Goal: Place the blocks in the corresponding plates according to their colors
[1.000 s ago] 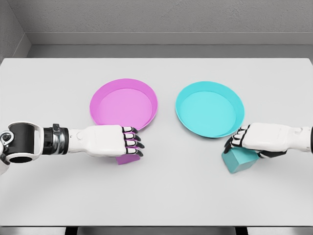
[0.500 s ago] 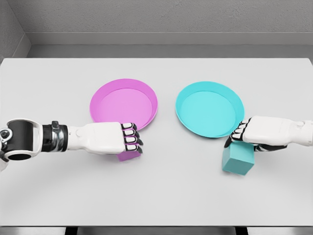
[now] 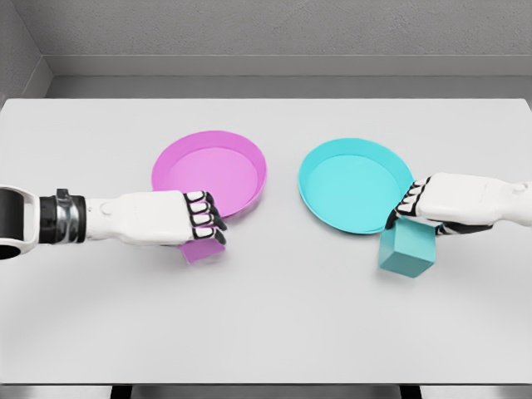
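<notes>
Left robot hand (image 3: 179,218) curled around glossy pink block (image 3: 204,248), right robot hand (image 3: 445,212) gripping matte teal cube (image 3: 406,250), smooth round plates at twelve o'clock

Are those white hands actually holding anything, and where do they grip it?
Each grips a block from above: the left hand holds the pink block by its top, the right hand the teal block likewise.

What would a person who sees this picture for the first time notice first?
Two bright plates stand out on the pale table: a pink plate left of centre and a cyan plate right of centre, both without blocks. In front of each, a white hand grips a block of the same colour: the left hand holds the pink block, and the right hand holds the cyan block.
</notes>
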Controlling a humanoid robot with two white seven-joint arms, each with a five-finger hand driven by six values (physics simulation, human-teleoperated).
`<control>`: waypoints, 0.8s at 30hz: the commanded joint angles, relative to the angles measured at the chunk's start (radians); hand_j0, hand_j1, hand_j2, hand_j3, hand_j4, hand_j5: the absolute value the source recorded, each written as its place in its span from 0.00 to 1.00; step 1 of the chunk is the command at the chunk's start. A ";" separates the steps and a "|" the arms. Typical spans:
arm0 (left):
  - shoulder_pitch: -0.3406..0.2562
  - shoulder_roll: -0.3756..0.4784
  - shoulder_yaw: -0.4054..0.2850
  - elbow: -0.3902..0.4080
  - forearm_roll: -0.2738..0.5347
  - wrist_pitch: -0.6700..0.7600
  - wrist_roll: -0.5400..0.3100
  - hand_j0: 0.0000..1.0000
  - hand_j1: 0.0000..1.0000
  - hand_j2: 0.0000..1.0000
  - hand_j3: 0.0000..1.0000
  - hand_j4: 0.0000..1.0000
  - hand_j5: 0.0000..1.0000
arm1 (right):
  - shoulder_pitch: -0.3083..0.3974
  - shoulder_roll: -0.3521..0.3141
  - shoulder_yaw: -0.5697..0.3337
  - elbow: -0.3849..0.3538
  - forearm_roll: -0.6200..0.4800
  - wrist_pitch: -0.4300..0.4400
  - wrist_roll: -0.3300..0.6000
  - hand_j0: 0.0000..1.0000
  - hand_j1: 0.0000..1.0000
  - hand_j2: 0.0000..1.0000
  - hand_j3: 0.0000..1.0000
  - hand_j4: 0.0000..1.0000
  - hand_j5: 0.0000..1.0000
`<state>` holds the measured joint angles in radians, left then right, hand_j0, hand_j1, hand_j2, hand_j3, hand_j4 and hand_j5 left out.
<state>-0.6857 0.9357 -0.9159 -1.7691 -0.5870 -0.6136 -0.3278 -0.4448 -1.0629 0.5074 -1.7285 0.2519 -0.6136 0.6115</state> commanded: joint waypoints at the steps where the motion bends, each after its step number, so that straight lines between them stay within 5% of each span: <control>1: -0.002 0.009 0.006 0.000 0.029 0.003 0.001 0.35 0.35 0.35 0.35 0.35 0.35 | -0.002 0.008 0.002 0.015 -0.008 0.003 -0.001 0.61 0.61 0.61 0.61 0.61 0.61; 9: -0.023 0.026 0.006 -0.001 0.056 0.003 -0.002 0.30 0.30 0.30 0.30 0.30 0.30 | -0.064 0.035 0.011 0.038 -0.020 0.003 -0.001 0.61 0.61 0.61 0.61 0.61 0.61; 16: -0.071 0.020 0.011 0.013 0.073 0.003 0.001 0.30 0.30 0.30 0.30 0.30 0.30 | -0.341 0.205 0.167 0.288 -0.025 0.003 -0.001 0.61 0.61 0.61 0.61 0.61 0.61; 17: -0.074 0.012 0.009 0.019 0.070 0.003 0.000 0.30 0.30 0.30 0.30 0.30 0.30 | -0.342 0.204 0.172 0.300 -0.025 0.003 -0.001 0.66 0.66 0.66 0.66 0.66 0.66; 19: -0.094 -0.017 0.008 0.039 0.064 0.003 0.000 0.30 0.30 0.30 0.30 0.30 0.30 | -0.339 0.195 0.169 0.308 -0.025 0.003 -0.001 1.00 1.00 1.00 1.00 1.00 1.00; 24: -0.127 -0.087 0.006 0.117 0.053 0.003 -0.005 0.31 0.31 0.31 0.31 0.31 0.31 | -0.296 0.089 0.160 0.215 -0.025 0.003 -0.001 1.00 1.00 1.00 1.00 1.00 1.00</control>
<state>-0.8176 0.8752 -0.9095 -1.6790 -0.5384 -0.6136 -0.3327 -0.7149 -0.9353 0.6683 -1.4822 0.2348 -0.6146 0.6114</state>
